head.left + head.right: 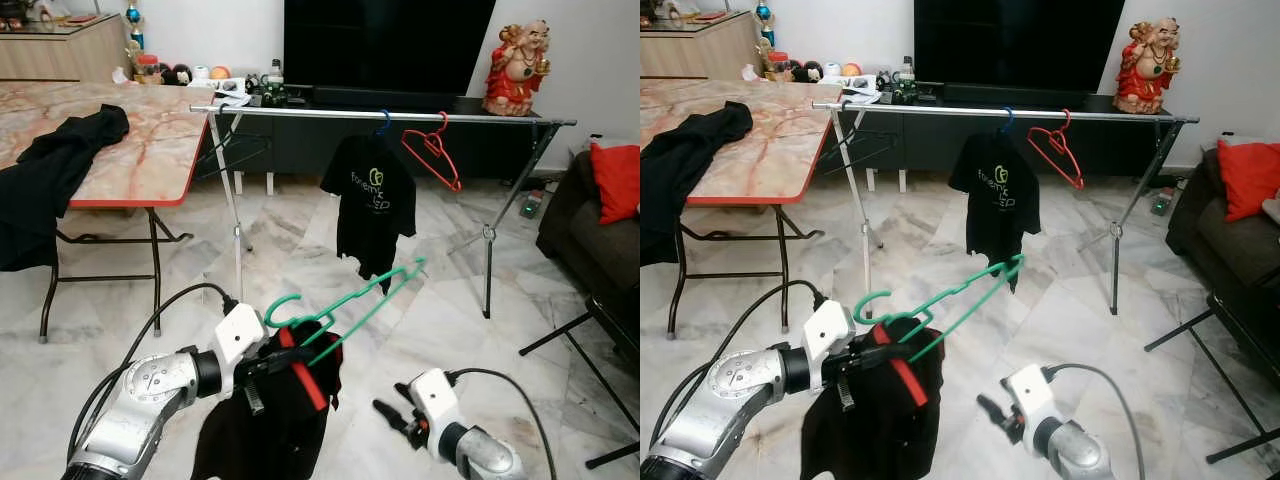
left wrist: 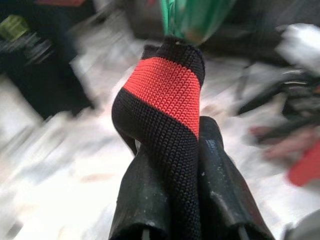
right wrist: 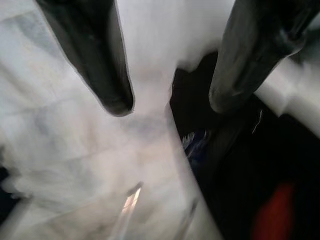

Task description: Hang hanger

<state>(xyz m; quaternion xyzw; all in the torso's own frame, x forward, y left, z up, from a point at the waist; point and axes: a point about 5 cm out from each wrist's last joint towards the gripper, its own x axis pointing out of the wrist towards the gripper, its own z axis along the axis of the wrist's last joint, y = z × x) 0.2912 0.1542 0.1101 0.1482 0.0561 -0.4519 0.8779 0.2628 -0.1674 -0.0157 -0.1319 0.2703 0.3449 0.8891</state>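
Observation:
My left gripper (image 1: pixel 272 366) is shut on the red-and-black knitted collar (image 2: pixel 167 95) of a black garment (image 1: pixel 265 430). The garment hangs on a green hanger (image 1: pixel 352 298), held low in front of me, and the hanger's far end tilts up toward the rack. My right gripper (image 1: pixel 388 412) is open, low and to the right of the garment, with nothing between its fingers (image 3: pixel 112 80). The silver clothes rail (image 1: pixel 300 111) stands ahead, carrying a black T-shirt (image 1: pixel 370 200) on a blue hanger and a bare red hanger (image 1: pixel 436 156).
A marble-patterned folding table (image 1: pixel 140 150) with black clothing (image 1: pixel 55 165) on it stands at the left. A dark sofa with a red cushion (image 1: pixel 615 180) and black stand legs (image 1: pixel 585 335) are at the right. A TV cabinet (image 1: pixel 400 100) sits behind the rack.

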